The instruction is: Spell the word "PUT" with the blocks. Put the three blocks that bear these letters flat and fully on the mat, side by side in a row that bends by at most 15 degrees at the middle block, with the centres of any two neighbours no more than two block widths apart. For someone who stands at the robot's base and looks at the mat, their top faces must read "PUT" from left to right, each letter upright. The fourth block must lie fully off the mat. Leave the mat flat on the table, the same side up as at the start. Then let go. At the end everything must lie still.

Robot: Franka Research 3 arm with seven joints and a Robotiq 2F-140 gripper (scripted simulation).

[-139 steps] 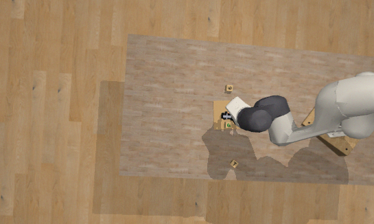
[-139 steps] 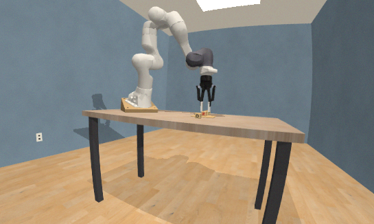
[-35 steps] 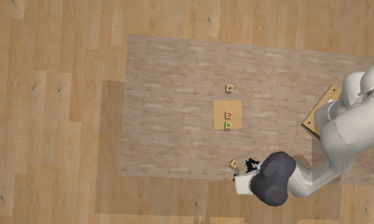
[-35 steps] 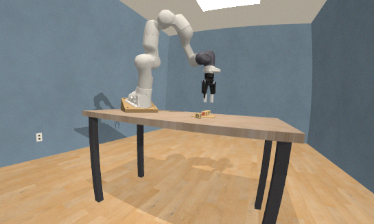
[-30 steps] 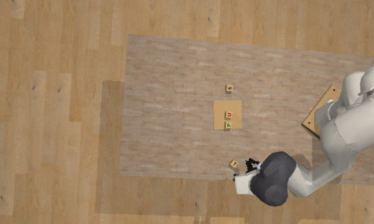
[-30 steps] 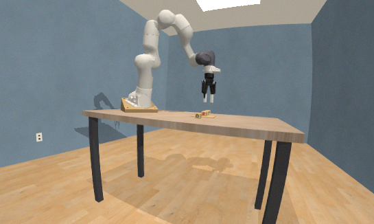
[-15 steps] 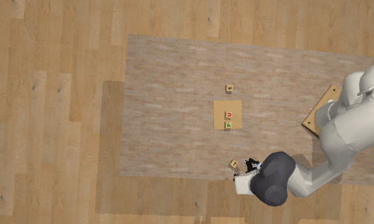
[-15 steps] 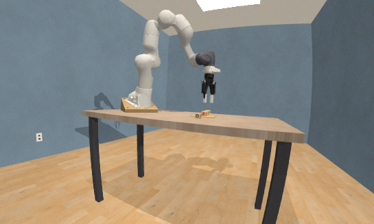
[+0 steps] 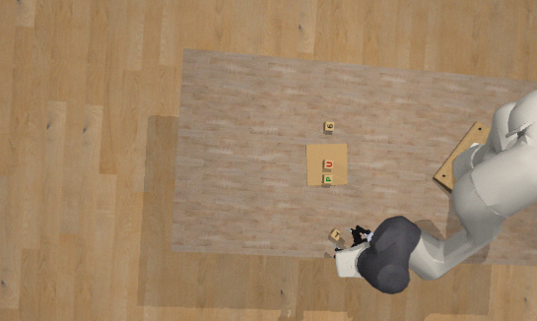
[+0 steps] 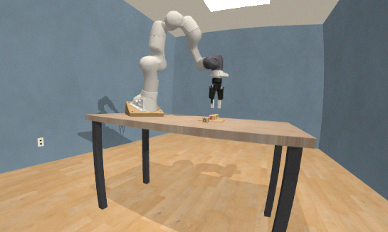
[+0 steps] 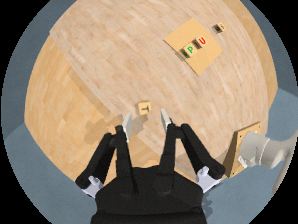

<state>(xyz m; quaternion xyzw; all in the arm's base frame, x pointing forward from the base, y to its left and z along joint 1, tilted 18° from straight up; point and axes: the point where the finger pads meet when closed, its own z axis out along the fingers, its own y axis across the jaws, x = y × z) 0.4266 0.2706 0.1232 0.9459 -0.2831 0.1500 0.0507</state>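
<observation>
Fingers partly closed on nothing, hanging high over the surface (image 9: 239, 217). T block (image 9: 335, 234) lies below them, well off the mat (image 9: 314, 172). P block (image 9: 328, 179) and U block (image 9: 329, 163) already sit adjacent on the mat; fourth block (image 9: 329, 126) is off it. Left: grasp T, place it beside U.

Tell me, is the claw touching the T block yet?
Apart. In the exterior view the gripper hangs well above the table, with blue wall visible beneath its fingertips. The T block lies on the table, and nothing is between the fingers.
</observation>
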